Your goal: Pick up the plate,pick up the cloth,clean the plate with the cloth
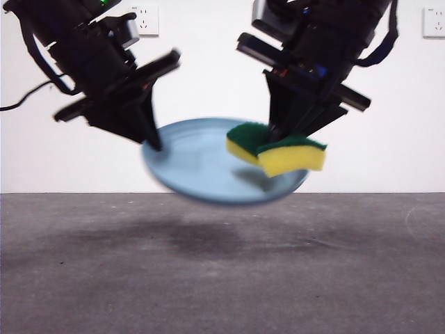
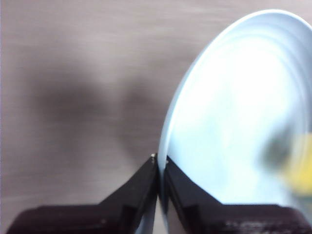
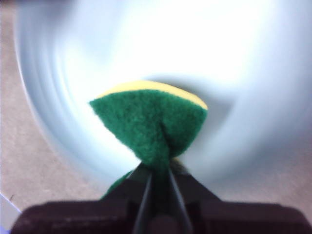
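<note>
Plate (image 1: pixel 201 163) hangs in the air above the grey table (image 1: pixel 222 278), tilted so its hollow face turns toward the front camera, and my left gripper (image 1: pixel 154 142) has its two black jaws pinched together on the rim at the plate's edge. In my left wrist view the rim runs straight between those jaws, with the pale blue inside of the plate on one side and the table far below on the other. My right gripper (image 1: pixel 278 136) is clamped on the cloth (image 1: pixel 278 149), squeezing its dark green top into a fold while the yellow foam bulges out beneath. The cloth sits over the plate's inner face, near the rim opposite my left gripper; both views there are blurred.
</note>
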Tool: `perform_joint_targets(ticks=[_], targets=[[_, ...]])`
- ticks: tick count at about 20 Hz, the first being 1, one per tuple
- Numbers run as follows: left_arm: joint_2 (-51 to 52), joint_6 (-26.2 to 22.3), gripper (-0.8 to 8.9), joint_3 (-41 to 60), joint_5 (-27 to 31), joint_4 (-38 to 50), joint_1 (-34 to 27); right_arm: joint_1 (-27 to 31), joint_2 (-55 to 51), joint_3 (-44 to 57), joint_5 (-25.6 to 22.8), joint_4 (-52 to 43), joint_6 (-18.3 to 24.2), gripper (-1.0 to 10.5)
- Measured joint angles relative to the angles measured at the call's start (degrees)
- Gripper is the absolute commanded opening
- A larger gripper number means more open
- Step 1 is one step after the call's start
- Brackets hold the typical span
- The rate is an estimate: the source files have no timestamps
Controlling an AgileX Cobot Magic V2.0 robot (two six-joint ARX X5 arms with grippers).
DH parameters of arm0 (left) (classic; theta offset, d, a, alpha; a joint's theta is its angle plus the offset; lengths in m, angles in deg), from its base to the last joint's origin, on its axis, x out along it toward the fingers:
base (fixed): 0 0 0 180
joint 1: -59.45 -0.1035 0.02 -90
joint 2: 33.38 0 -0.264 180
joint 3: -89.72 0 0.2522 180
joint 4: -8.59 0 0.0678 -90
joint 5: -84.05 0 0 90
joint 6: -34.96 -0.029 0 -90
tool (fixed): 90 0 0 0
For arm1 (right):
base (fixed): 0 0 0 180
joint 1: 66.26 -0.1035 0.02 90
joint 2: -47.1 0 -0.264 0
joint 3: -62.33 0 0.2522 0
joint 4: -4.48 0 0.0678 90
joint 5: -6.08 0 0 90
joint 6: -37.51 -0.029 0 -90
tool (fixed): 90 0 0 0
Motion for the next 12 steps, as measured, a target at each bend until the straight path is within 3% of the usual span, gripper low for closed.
perform_joint_targets(ticks=[2,3,7,12], targets=[[0.0,-3.5,-0.08,0.0,8.8,-2.6,-0.3,0.0,-4.3,0.1,-0.1,0.1,0.0,-0.1],[-0.2,-4.6,-0.08,0.0,10.4,-3.4,-0.6,0.0,-6.3,0.1,0.0,-0.1,0.0,-0.1],[-2.8,-7.2,-0.08,-0.1,11.3,-5.7,-2.5,-0.1,-13.5,0.1,-2.2,-0.3,0.0,-0.1],[-8.5,-7.8,0.00,-0.3,11.1,-5.7,-5.8,-0.2,-24.9,0.1,-12.1,-0.2,0.0,-0.1]])
